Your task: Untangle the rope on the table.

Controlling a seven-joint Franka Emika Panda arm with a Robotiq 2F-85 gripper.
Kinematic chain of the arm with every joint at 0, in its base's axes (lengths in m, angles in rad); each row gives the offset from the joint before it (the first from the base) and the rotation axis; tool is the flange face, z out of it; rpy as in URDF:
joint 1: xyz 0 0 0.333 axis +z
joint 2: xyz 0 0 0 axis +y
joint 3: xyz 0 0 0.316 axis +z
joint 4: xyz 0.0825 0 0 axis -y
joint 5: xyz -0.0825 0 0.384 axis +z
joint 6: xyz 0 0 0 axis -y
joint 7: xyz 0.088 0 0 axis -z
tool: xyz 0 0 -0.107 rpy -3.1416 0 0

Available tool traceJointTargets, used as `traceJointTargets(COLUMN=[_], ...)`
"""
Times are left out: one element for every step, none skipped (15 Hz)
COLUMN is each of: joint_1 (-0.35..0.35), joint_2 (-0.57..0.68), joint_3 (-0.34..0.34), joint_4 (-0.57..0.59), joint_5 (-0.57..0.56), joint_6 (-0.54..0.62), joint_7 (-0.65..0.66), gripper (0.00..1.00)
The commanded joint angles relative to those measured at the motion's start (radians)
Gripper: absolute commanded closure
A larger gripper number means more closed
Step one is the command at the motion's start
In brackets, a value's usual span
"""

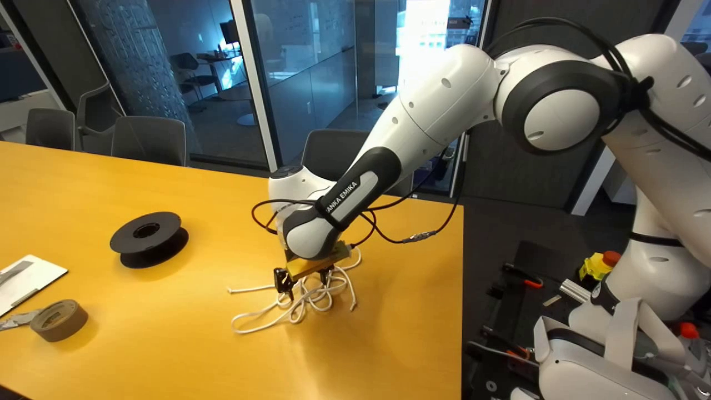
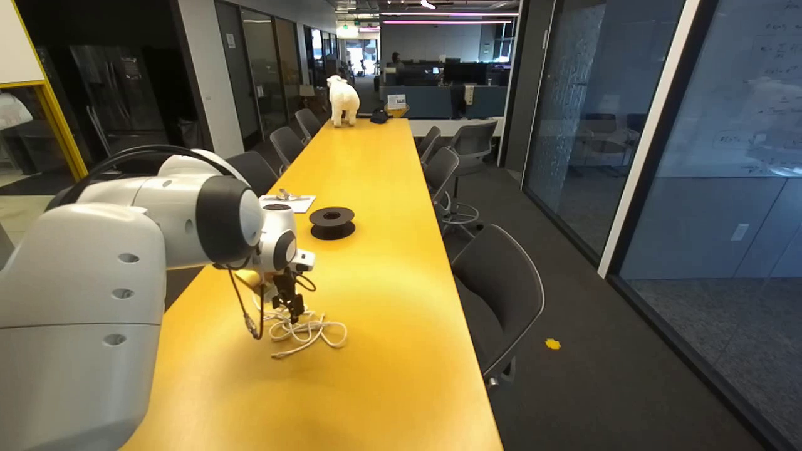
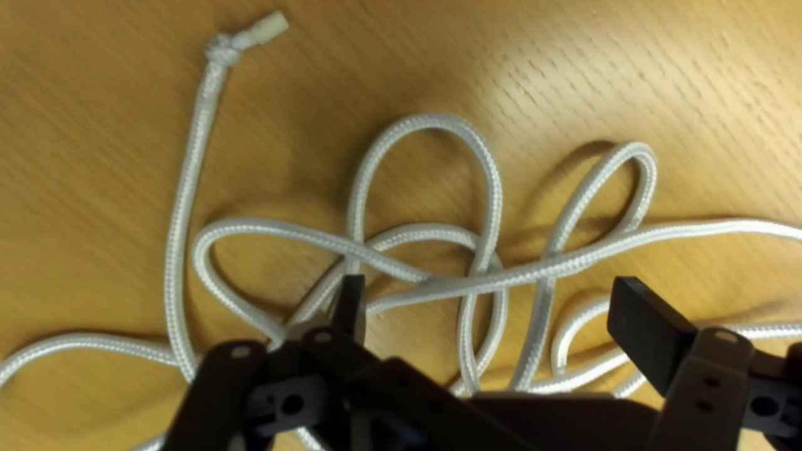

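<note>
Both exterior views show a black spool [image 1: 153, 245] resting flat on the glossy yellow-orange table [image 1: 411, 344], a round hole in the middle of its upper flange. In an exterior view, a roll of brown tape [image 1: 59, 320] lies on its flat face at the lower left, and above it in the frame a white board [image 1: 32, 282], cut off by the left edge, bears a grey piece [image 1: 15, 271]. At the top of an exterior view, a yellow object [image 2: 397, 113] is at the table's far end, to the right of a white animal figure [image 2: 343, 101]; the yellow object is too small to tell whether anything is in it. In the wrist view, the gripper [image 3: 489, 305] shows at the bottom of the frame, its fingers [image 3: 648, 332] spread wide apart and holding nothing. The white rope [image 3: 448, 287] lies on the table beneath and between them, in loose loops that cross one another in the middle of the frame. Strands pass behind both fingers; whether they touch cannot be told. One rope end [image 3: 266, 29], with a small knot, lies at the upper left, well apart from both fingers. In both exterior views the tangle is below the gripper, its loops spreading out past the fingers
</note>
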Motion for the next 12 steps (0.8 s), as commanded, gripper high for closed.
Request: traceJointTargets(joint_1=[0.008,0.004,0.001,-0.003,-0.006,-0.009,-0.013,-0.019,-0.022,-0.029,-0.030,-0.029], joint_2=[0.006,0.005,0.010,0.014,0.016,0.021,0.024,0.026,0.031,0.036,0.039,0.044], joint_3=[-0.023,-0.025,-0.028,-0.029,-0.030,-0.029,-0.027,-0.020,-0.015,-0.005,-0.003,-0.003], joint_4=[0.068,0.075,0.086,0.095,0.103,0.113,0.121,0.130,0.139,0.150,0.158,0.166], joint_5=[-0.051,-0.058,-0.064,-0.069,-0.073,-0.076,-0.077,-0.076,-0.073,-0.068,-0.069,-0.071], joint_6=[-0.030,-0.032,-0.036,-0.045,-0.058,-0.082,-0.112,-0.143,-0.169,-0.203,-0.225,-0.236], joint_7=[0.066,0.073,0.079,0.085,0.089,0.091,0.089,0.081,0.077,0.066,0.066,0.070], gripper=[0.00,0.00,0.00,0.00,0.00,0.00,0.00,0.00,0.00,0.00,0.00,0.00])
